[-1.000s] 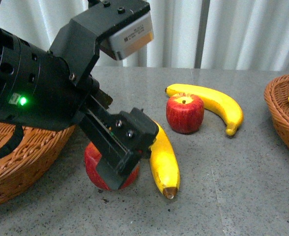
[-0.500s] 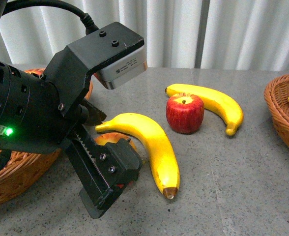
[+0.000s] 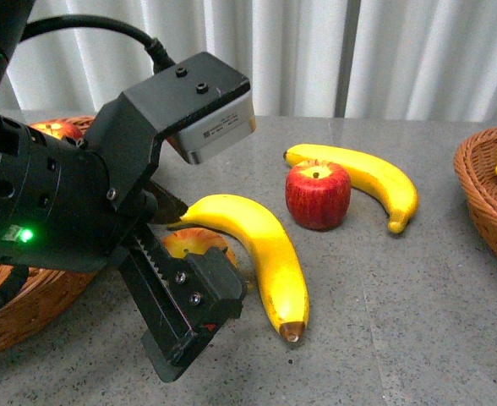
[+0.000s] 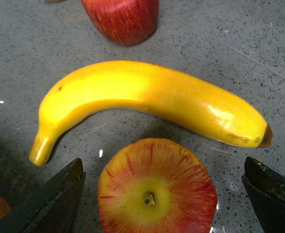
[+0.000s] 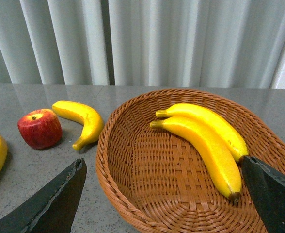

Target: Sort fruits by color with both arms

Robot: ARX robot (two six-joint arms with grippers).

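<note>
Lying stem-up, the apple point(image 4: 157, 187) shows red streaks — yellow around its stem.

Two woven brown wicker baskets point(image 3: 29, 309) point(image 3: 485, 199). Three glossy red apples with yellow patches point(image 3: 318, 196) point(image 3: 196, 244) point(image 3: 52, 129). Four long curved bright yellow bananas point(image 3: 270, 254) point(image 3: 375, 178) point(image 5: 208, 145) point(image 5: 210, 119) (two loose, two in basket).

My left arm point(image 3: 62, 194) is hiding most of the near apple point(image 3: 193, 244) and the left basket point(image 3: 12, 315), where perhaps another apple point(image 3: 54, 128) is peeking out; the right basket point(image 3: 478, 184) is running off-frame.
</note>
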